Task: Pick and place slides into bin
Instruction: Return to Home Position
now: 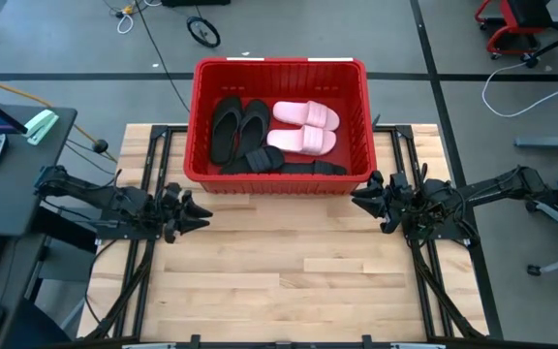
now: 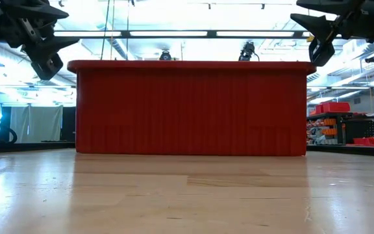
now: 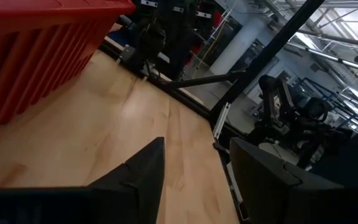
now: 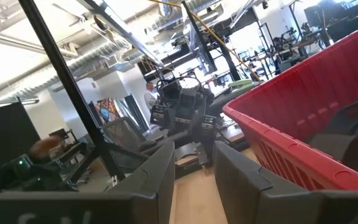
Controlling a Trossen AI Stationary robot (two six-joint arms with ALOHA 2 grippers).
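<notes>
Pink and black slides [image 1: 303, 128] lie inside red bin [image 1: 279, 66] on tabletop [image 1: 279, 281]. Off bin's front-left corner, left jaws hang parted, empty; right jaws same off front-right corner.

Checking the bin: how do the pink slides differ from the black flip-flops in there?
Colour: the pink slides are pale, the black flip-flops dark. Pose: the pink slides lie crosswise in the red bin, the black flip-flops run far to near. Place: the pink slides sit right of centre, the black flip-flops at left. Shared: each pair lies side by side inside the bin. The left claw and right claw hang open outside it.
</notes>
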